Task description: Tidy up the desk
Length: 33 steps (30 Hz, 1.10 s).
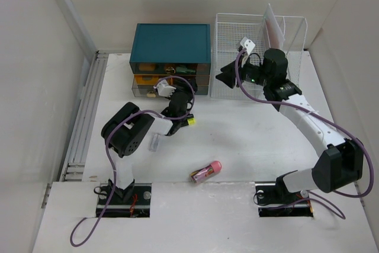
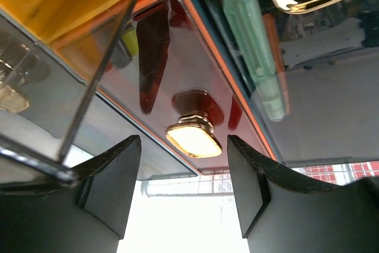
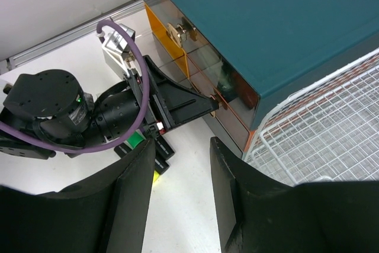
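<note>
— What is your left gripper doing?

— My left gripper (image 2: 183, 146) is right up at the front of the teal drawer box (image 1: 172, 42). Its two fingers (image 2: 112, 188) are apart. A shiny gold knob (image 2: 190, 137) on the orange-edged drawer (image 2: 177, 57) shows between them. There is a gap on each side, so they do not touch it.

— Where is the desk?

— The big white desk (image 1: 249, 140) is under everything. A little pink-capped tube (image 1: 205, 172) lies on it near the front edge, about the middle.

— And your right gripper?

— My right gripper (image 3: 182, 146) hangs in front of the white wire rack (image 1: 237, 34), just right of the drawer box. Its fingers (image 3: 237, 194) are apart too, with nothing between them.
</note>
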Each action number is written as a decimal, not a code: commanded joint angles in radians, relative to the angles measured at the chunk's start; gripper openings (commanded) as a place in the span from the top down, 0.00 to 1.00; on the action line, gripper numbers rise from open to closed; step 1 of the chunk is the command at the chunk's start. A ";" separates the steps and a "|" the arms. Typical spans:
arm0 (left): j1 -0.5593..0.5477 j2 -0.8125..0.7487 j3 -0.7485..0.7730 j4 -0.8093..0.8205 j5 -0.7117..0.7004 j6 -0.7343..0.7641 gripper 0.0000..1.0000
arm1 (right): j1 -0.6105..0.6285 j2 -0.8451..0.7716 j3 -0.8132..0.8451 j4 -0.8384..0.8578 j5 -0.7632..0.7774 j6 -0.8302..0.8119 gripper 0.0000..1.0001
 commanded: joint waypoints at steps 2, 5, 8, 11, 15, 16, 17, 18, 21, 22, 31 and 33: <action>0.006 0.004 0.022 0.071 0.003 -0.007 0.43 | -0.005 -0.012 0.004 0.033 -0.028 0.009 0.52; 0.006 0.004 0.022 0.071 0.003 -0.007 0.46 | -0.005 -0.012 0.004 0.033 -0.028 0.009 0.52; 0.006 0.004 0.022 0.080 0.003 -0.007 0.47 | -0.005 -0.012 0.004 0.033 -0.028 0.009 0.52; 0.015 0.004 0.022 0.089 0.012 -0.007 0.47 | -0.005 -0.012 0.004 0.033 -0.028 0.009 0.52; 0.025 0.004 0.031 0.089 0.021 -0.007 0.47 | -0.005 -0.012 0.004 0.033 -0.028 0.009 0.52; 0.025 0.004 0.031 0.089 0.021 -0.007 0.47 | -0.005 -0.012 0.004 0.033 -0.028 0.009 0.52; 0.025 0.004 0.031 0.089 0.021 -0.007 0.47 | -0.005 -0.012 0.004 0.033 -0.028 0.009 0.52; 0.025 0.004 0.031 0.089 0.021 -0.007 0.47 | -0.005 -0.012 0.004 0.033 -0.028 0.009 0.52; 0.025 0.004 0.042 0.089 0.021 -0.007 0.47 | -0.005 -0.012 0.004 0.033 -0.028 0.009 0.52; 0.034 0.004 0.051 0.089 0.021 -0.007 0.47 | -0.005 -0.012 0.004 0.033 -0.028 0.009 0.52; 0.043 0.015 0.071 0.080 0.031 -0.007 0.48 | -0.005 -0.012 0.004 0.033 -0.038 0.009 0.52; 0.043 0.015 0.071 0.071 0.041 -0.016 0.51 | -0.005 -0.012 0.004 0.033 -0.038 0.009 0.52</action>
